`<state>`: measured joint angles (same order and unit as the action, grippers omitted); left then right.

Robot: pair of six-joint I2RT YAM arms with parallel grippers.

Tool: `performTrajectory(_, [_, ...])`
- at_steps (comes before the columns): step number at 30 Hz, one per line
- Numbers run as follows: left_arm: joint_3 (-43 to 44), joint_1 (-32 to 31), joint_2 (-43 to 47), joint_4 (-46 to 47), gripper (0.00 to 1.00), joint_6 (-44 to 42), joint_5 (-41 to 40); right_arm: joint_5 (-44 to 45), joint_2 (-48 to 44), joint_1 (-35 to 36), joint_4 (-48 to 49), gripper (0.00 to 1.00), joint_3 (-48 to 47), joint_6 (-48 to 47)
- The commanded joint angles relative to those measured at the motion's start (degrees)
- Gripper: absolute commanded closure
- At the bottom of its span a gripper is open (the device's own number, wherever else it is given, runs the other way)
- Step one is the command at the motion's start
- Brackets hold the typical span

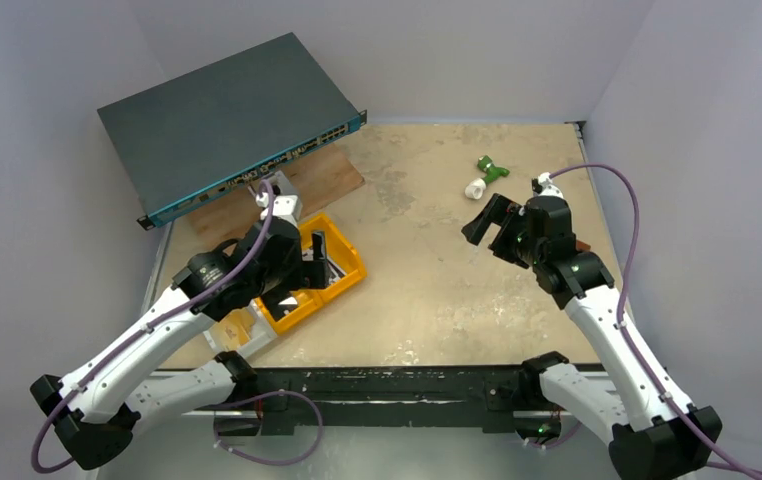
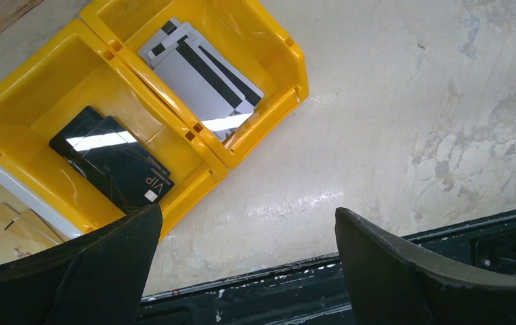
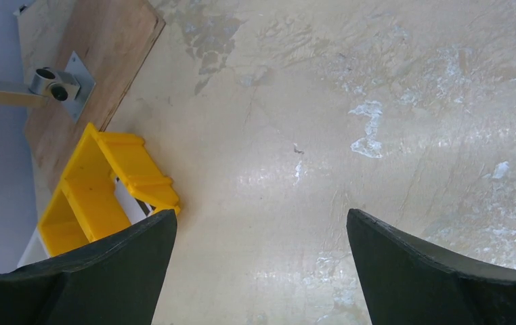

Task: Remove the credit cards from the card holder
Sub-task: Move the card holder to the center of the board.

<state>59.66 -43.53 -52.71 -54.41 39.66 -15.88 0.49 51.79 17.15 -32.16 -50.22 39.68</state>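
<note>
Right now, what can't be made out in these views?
Card holder: top view, maybe that brown sliver; right arm hides the rest.
Yellow bin contents: top view, left arm covers them.
Tan cards: left wrist, cut by edge and finger.

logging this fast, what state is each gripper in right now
left gripper: open, holding nothing
right gripper: open, holding nothing

This was a robotics lab test cell: plain pale walls (image 1: 437,50) boxed in a scuffed, stained tabletop (image 1: 427,270). The left arm (image 1: 147,340) and right arm (image 1: 607,330) were bolted to a black rail (image 1: 397,385) at its near edge, trailing purple cables (image 1: 629,230). A rack-mount network switch (image 1: 227,120) sat raised above a wooden board (image 1: 327,180), near a yellow plastic bin (image 1: 342,265).
</note>
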Motion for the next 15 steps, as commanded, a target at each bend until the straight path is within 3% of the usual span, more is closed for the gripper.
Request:
performTrajectory(1, [2.7,-0.1,-0.7,0.7,0.0,-1.2,-1.9,1.1,1.3,0.1,0.1,0.01,-0.9,0.6])
performTrajectory(15, [2.8,-0.1,-1.8,1.3,0.0,-2.2,0.6,6.5,3.1,0.1,-1.7,0.01,-2.5,2.2])
